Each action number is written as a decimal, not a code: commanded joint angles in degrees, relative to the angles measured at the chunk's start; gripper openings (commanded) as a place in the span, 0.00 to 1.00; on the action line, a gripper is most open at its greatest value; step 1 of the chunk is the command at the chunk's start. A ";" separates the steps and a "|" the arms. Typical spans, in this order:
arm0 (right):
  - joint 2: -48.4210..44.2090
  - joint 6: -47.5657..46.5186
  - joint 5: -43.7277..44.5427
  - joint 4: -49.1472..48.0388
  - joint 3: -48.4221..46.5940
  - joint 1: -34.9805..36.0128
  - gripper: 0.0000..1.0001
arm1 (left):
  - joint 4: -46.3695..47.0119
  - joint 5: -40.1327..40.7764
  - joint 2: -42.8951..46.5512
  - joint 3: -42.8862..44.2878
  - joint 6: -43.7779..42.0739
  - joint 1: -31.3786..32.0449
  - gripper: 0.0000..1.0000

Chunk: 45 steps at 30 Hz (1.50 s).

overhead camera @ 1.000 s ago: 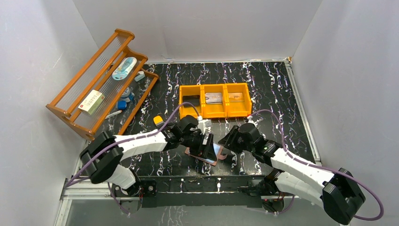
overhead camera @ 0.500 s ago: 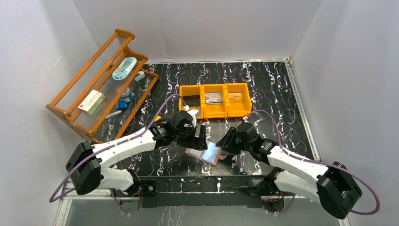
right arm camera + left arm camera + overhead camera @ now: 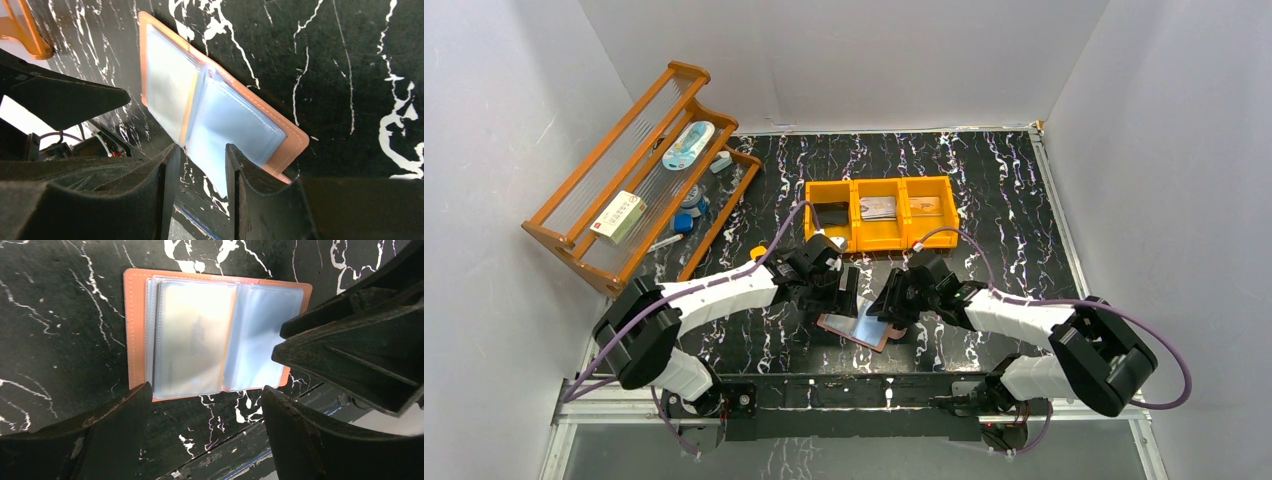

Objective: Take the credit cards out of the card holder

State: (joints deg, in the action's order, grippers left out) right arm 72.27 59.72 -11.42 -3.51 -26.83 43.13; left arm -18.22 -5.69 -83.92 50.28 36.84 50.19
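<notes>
The left gripper hangs with its scuffed black fingers spread wide above the salmon-pink leather card holder. The holder lies open and flat on the black, white-veined marble-look table, its glossy pale blue sleeves facing up. The right gripper has its jaws narrowly apart, astride a sleeve's corner. Thin flat credit cards lie in the orange plastic tray.

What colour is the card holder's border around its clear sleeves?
Salmon-orange on the card holder, around pale blue sleeves; best in the left wrist view.
</notes>
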 commanded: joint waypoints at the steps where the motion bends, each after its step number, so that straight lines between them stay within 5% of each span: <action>1: 2.02 -1.33 -1.48 -2.09 -1.64 -0.24 0.46 | 2.36 -4.17 -1.26 -0.81 -0.61 -0.32 0.77; 32: 3.78 1.32 -0.82 -5.04 3.39 -0.16 0.46 | 13.11 -17.79 -4.97 -5.26 2.48 -0.27 0.69; 45: 0.65 -5.17 6.15 9.64 -8.62 0.56 0.55 | -3.53 12.31 13.18 -7.00 8.33 -1.10 0.76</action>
State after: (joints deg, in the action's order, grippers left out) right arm 74.30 57.43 -9.28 0.86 -30.63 43.11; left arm -14.28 -6.00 -77.87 44.45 41.67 49.80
